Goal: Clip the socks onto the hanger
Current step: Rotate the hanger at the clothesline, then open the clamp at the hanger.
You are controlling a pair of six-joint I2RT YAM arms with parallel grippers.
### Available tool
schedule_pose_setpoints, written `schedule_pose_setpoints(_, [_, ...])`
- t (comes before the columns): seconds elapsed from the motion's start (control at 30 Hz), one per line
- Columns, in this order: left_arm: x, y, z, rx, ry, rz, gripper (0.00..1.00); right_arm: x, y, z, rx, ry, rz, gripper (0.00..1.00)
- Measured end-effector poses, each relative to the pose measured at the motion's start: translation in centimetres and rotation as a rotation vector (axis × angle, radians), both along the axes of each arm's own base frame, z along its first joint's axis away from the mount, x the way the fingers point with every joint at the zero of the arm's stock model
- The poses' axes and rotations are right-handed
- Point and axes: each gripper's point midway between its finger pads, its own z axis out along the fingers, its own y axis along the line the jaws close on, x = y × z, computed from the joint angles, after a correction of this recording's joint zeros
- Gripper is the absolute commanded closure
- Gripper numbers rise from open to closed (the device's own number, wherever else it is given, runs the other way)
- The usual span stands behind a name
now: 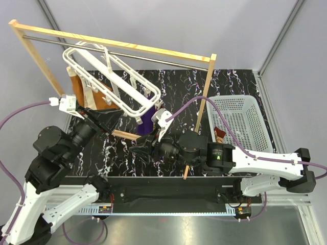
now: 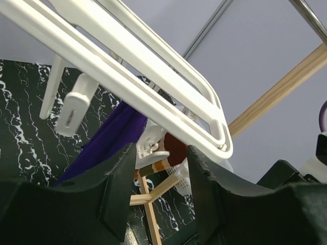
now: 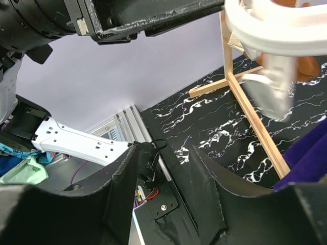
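The white hanger (image 1: 110, 81) hangs tilted from the metal rod of the wooden rack, and its double rails (image 2: 153, 76) cross the top of the left wrist view. One striped sock (image 1: 220, 135) lies in the white basket; in the left wrist view its maroon, orange and green stripes (image 2: 176, 148) show beyond a dangling peg (image 2: 71, 109). My left gripper (image 1: 113, 119) (image 2: 161, 151) is open and empty just under the hanger's near rail. My right gripper (image 1: 139, 151) (image 3: 164, 150) is open and empty, high over the table below the hanger's corner (image 3: 276, 25). A second sock does not show.
A purple cloth (image 1: 148, 120) and an orange cloth (image 1: 77, 88) hang from the hanger's pegs. The wooden rack (image 1: 202, 104) has a foot bar on the table (image 3: 255, 117). The white basket (image 1: 245, 109) stands at the right. The marbled black table (image 1: 230, 84) is fenced by aluminium posts.
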Motion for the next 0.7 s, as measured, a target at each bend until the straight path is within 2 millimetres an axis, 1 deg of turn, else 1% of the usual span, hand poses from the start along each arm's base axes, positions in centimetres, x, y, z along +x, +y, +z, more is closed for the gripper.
schedule_pose_setpoints(0.2, [0.5,-1.3,-0.2,0.012,0.011,-0.040,0.53,0.4,-0.9,0.7,0.021,-0.003,-0.032,0.52])
schedule_pose_setpoints(0.43, [1.3,-2.3,-1.1,0.050,0.030,-0.060,0.52,0.7,-2.1,2.2,0.064,-0.015,-0.057,0.52])
schedule_pose_setpoints(0.6, [1.8,-2.6,-1.7,0.073,0.040,-0.061,0.54,1.0,-2.8,1.9,0.068,-0.015,-0.080,0.52])
schedule_pose_setpoints(0.7, [1.9,-2.7,-2.1,0.081,0.047,-0.062,0.59,1.1,-2.8,1.6,0.061,-0.015,-0.086,0.52])
